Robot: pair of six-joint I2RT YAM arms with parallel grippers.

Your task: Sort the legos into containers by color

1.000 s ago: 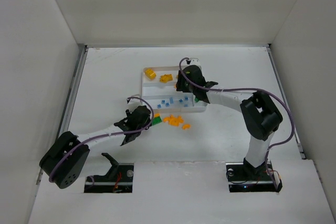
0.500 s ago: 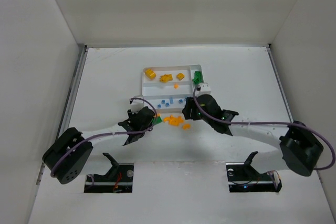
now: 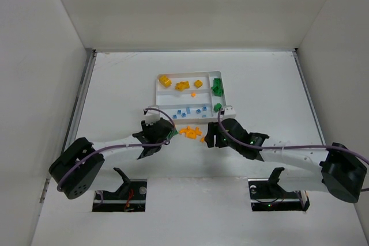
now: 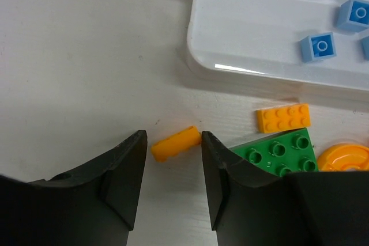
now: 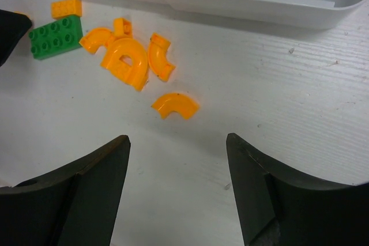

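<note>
left fingers point(image 4: 127, 171) straddle an orange lego point(image 4: 176, 143) near the tray point(image 4: 259, 15), unclamped; an off-centre squeeze could flick it away. right fingers point(image 5: 86, 182) gape, empty.

White, faintly grained table point(image 3: 115, 84), with a tray and loose bricks.
Carried one shallow white tray point(image 3: 156, 91) lying flat toward the far middle. Held, just off the tray's near rim, a small scatter of loose legos point(image 3: 193, 133) resting straight on the bare surface: a green brick point(image 4: 277, 152), studs up, with a flat orange brick point(image 4: 283, 117) just beside it on the tray side; a short orange cylinder point(image 4: 176, 143) on its side a little to the left; several orange arches point(image 5: 128, 61) bunched and touching to the right; one orange quarter-curve point(image 5: 175, 105) alone, nearer the front edge. Showed a few dark specks up close.
</note>
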